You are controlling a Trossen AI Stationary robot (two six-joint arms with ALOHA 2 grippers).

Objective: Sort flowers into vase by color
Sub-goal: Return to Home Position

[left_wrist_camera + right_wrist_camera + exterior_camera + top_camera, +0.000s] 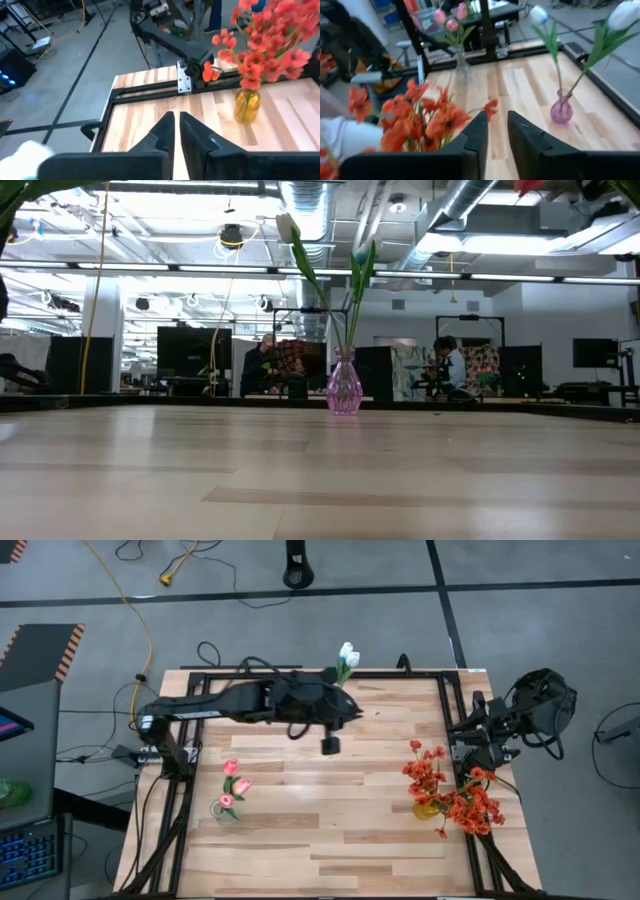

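Note:
Two white tulips (347, 658) stand in a purple vase (343, 385) at the table's far edge. Pink tulips (232, 785) stand in a clear vase (462, 67) near the left side. A bunch of red-orange flowers (450, 790) fills a yellow vase (247, 104) at the right. My left gripper (331, 745) hangs above the table's middle, just near of the white tulips, shut with nothing between its fingers (165, 135). My right gripper (497, 135) stays at the right edge behind the red-orange bunch, its fingers a little apart and holding nothing.
A black metal frame (445, 700) runs around the wooden tabletop (330, 830). Bare wood lies between the three vases. Cables (140, 630) trail on the floor beyond the far left corner. People (445, 365) sit in the room behind the table.

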